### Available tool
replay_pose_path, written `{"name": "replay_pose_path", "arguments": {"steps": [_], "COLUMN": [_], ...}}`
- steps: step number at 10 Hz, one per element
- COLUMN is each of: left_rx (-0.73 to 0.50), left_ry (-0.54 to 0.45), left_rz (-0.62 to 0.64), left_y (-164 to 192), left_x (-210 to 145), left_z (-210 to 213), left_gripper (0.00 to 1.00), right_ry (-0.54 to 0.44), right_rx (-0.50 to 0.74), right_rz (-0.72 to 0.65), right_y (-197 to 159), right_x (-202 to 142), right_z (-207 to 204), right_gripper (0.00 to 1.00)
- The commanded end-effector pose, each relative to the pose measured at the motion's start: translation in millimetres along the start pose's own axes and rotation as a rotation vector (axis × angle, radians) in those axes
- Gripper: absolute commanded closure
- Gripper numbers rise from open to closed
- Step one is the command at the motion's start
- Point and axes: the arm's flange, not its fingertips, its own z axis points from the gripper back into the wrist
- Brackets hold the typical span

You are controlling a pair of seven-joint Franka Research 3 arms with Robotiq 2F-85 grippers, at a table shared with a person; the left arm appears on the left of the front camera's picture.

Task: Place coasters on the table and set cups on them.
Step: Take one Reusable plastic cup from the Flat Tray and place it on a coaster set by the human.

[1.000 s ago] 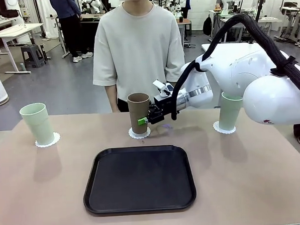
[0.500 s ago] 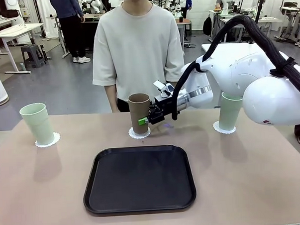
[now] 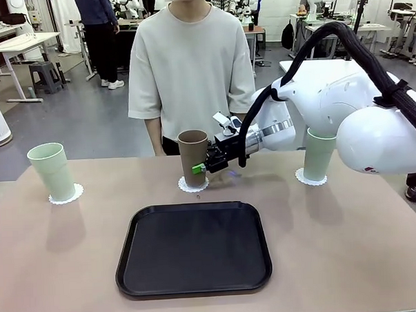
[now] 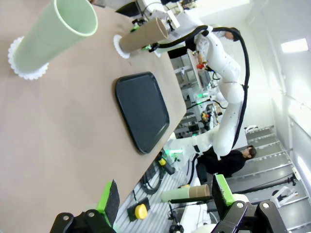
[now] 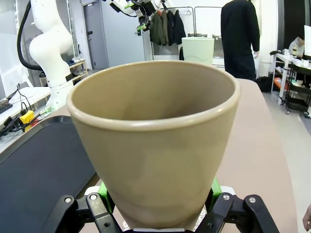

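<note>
Front view first: right jaws (image 3: 203,167) clamp the brown cup (image 3: 193,157) low on its wall, over the middle coaster (image 3: 193,185) on the worktop (image 3: 60,259); whether its base is down I can't quite tell. Mint cups (image 3: 52,171) and (image 3: 320,154) stand on their own coasters beside the tray (image 3: 193,248).

Left wrist view: my left jaws (image 4: 165,194) hang wide, holding nothing.

Right wrist view: green pads (image 5: 215,186) flank the cup's narrow base. I judge it light, stiff and smooth, so a low grip suits.
</note>
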Motion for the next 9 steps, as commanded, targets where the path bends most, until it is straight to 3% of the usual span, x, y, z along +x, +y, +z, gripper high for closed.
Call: {"name": "replay_pose_path", "arguments": {"steps": [1,8,9], "left_rx": [-0.005,-0.005,-0.005], "left_ry": [-0.006,-0.006,-0.006], "left_rz": [-0.001,-0.001,-0.001], "left_y": [-1.6,-1.6,-1.6], "left_x": [-1.0,-1.0,-1.0], "left_z": [1.0,1.0,1.0], "left_gripper": [0.0,0.0,0.0], "right_ry": [0.022,0.006,0.006], "right_rx": [0.006,0.022,0.022], "right_rz": [-0.013,-0.01,-0.009], "right_y": [-9.0,-11.1,-11.3], "right_x": [2.9,-1.9,-1.8], "right_z": [0.8,-1.7,-1.9], "right_gripper": [0.17,0.17,0.0]}}
